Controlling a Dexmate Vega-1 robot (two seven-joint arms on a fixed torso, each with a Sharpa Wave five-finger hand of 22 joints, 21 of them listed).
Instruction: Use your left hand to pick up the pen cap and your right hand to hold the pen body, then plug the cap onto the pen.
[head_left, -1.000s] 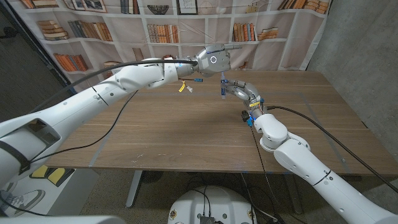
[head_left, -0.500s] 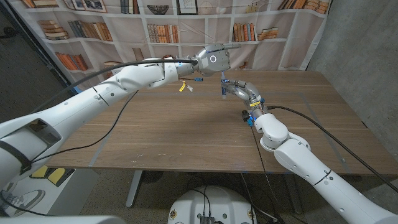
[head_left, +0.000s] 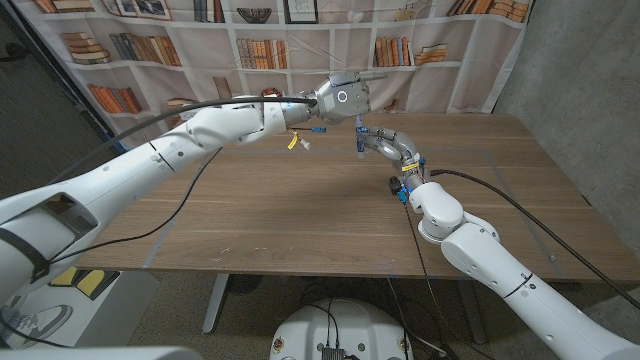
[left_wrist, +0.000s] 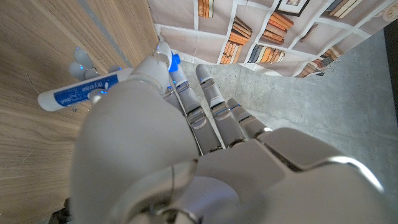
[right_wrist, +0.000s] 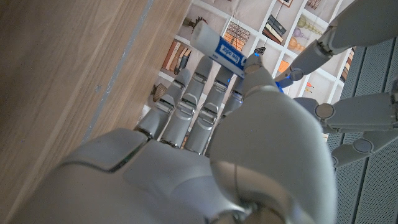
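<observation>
Both hands meet high above the worktop (head_left: 300, 210). The right hand (head_left: 385, 145) grips the pen body (right_wrist: 221, 46), its long axis standing roughly upright. The left hand (head_left: 345, 98) hovers just over its top, fingers curled in, presumably pinching the cap, though I cannot tell for sure.

Left hand (head_left: 345, 97) just above gripping right hand (head_left: 381, 143).
</observation>
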